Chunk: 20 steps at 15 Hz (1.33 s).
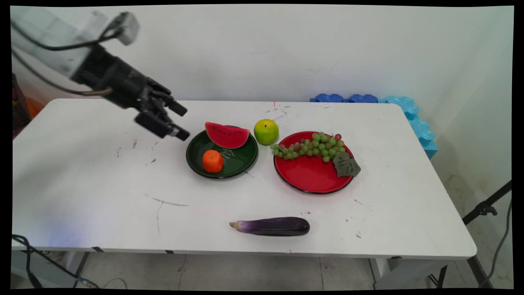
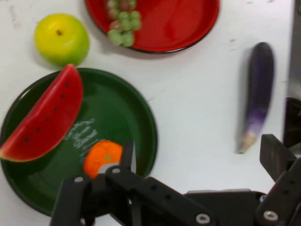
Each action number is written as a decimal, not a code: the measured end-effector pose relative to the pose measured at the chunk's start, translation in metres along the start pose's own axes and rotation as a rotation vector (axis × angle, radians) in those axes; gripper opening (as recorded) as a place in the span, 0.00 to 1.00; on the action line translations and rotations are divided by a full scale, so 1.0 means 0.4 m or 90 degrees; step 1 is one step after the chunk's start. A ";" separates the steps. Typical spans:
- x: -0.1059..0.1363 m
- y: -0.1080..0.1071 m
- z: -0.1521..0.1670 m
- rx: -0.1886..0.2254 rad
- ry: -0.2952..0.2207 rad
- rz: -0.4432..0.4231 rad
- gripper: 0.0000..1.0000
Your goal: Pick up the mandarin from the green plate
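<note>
Main view: the end effector (image 1: 175, 121) is seen released, fingers spread and nothing held, raised above the desk (image 1: 82, 184) just left of the green plate (image 1: 196, 157). Nearest it lies the orange (image 1: 213, 161) on that plate, with the watermelon slice (image 1: 226, 135) behind. Hand view: the orange (image 2: 101, 157) sits just beyond one fingertip, and the eggplant (image 2: 256, 94) lies well apart, its long axis running away from the hand.

bare tabletop (image 1: 94, 172) left, plates (image 1: 223, 157) crowd centre
</note>
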 end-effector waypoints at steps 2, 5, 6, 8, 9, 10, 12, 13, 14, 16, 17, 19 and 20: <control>0.025 -0.029 0.053 0.015 -0.023 -0.009 1.00; 0.057 -0.068 0.135 0.033 -0.059 -0.021 1.00; 0.063 -0.077 0.158 0.037 -0.070 -0.023 1.00; 0.074 -0.090 0.195 0.043 -0.088 -0.024 1.00; 0.078 -0.094 0.209 0.044 -0.096 -0.022 1.00; 0.085 -0.101 0.229 0.047 -0.106 -0.020 1.00; 0.101 -0.115 0.272 0.054 -0.125 -0.012 1.00; 0.108 -0.120 0.290 0.056 -0.133 -0.007 1.00; 0.111 -0.124 0.304 0.058 -0.141 -0.001 1.00; 0.109 -0.132 0.328 0.062 -0.157 0.011 1.00; 0.108 -0.134 0.333 0.063 -0.160 0.014 1.00; 0.099 -0.142 0.356 0.066 -0.171 0.025 1.00; 0.092 -0.145 0.367 0.067 -0.175 0.031 1.00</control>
